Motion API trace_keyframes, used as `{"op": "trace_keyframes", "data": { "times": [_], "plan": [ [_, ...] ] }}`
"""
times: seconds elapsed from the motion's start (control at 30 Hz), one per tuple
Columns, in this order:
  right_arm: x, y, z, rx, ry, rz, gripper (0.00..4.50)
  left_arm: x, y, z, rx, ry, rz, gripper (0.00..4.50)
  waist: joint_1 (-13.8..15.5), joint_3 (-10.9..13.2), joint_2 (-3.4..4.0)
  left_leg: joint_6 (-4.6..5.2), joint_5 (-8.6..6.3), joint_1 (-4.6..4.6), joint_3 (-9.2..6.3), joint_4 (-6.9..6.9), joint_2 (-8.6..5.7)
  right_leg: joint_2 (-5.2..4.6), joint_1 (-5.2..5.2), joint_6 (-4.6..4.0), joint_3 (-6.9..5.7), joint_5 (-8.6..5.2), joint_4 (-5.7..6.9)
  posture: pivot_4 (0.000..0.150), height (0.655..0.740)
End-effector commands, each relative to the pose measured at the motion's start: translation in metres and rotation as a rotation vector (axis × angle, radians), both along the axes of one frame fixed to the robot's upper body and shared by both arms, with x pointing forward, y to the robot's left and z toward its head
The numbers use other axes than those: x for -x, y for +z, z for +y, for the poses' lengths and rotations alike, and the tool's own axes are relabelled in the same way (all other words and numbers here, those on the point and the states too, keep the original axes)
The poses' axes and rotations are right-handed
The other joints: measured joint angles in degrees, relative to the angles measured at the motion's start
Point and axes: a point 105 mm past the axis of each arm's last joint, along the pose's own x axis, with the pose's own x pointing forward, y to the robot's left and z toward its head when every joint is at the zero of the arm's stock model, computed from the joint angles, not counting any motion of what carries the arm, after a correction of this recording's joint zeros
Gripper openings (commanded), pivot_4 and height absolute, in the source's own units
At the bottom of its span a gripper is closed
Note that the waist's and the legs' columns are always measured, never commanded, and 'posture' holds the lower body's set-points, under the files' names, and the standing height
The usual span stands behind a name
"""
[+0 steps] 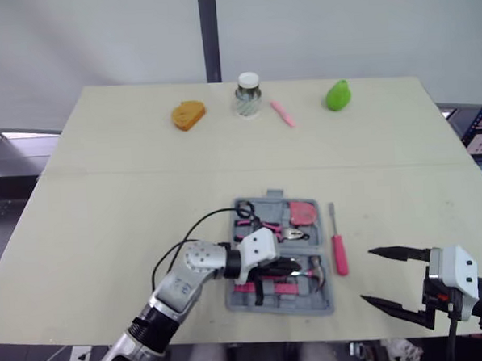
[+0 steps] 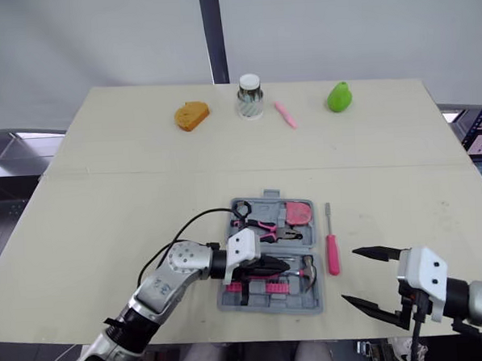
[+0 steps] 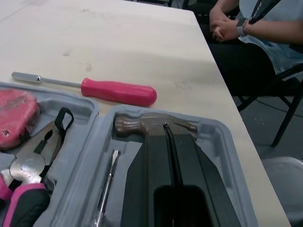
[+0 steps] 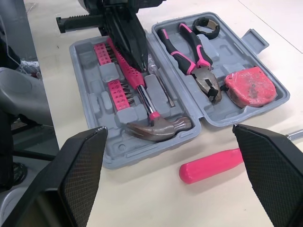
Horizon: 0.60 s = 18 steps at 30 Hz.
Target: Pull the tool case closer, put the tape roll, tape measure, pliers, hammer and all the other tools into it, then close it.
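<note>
Beige table (image 1: 104,196), tool case (image 4: 87,47) holding hammer (image 4: 158,128), left end effector (image 1: 294,265) pressed together above it, right end effector (image 1: 366,277) spread wide

Lab setting, bare work table (image 1: 145,194), plain grey backdrop (image 1: 96,34), seated person (image 3: 265,28)
</note>
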Motion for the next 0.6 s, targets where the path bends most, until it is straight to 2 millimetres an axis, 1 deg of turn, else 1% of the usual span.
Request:
{"op": "trace_keyframes", "data": {
  "times": [0.03, 0.23, 0.37, 0.6],
  "plan": [
    [0.002, 0.008, 0.001, -0.004, -0.004, -0.032, 4.5, 0.002, -0.003, -0.003, 0.004, -0.015, -0.016, 0.02, 0.0, 0.0, 0.01, 0.0, 0.0, 0.0, 0.0, 0.0, 0.0, 0.0, 0.0, 0.0, 0.0, 0.0, 0.0, 0.15, 0.695],
    [0.003, 0.008, 0.0, -0.002, -0.01, -0.031, 4.5, 0.001, -0.01, -0.005, -0.002, -0.007, -0.003, 0.02, 0.0, 0.0, 0.0, 0.0, 0.0, 0.0, 0.0, 0.0, 0.0, 0.0, 0.0, 0.0, 0.0, 0.0, 0.0, 0.15, 0.695],
    [0.004, 0.008, 0.001, -0.001, -0.013, -0.031, 4.5, 0.0, -0.016, 0.0, -0.015, 0.007, 0.003, 0.02, -0.1, 0.0, 0.0, 0.0, -0.01, 0.01, 0.0, -0.01, 0.01, 0.0, -0.01, 0.0, 0.0, 0.0, 0.0, 0.15, 0.695],
    [0.004, 0.008, -0.001, 0.0, -0.014, -0.031, 4.5, 0.0, -0.02, 0.01, -0.029, 0.029, 0.01, 0.02, 0.0, 0.0, 0.01, 0.0, -0.01, 0.0, 0.0, -0.01, 0.01, -0.02, -0.01, 0.0, 0.0, 0.0, -0.01, 0.15, 0.695]
  ]
}}
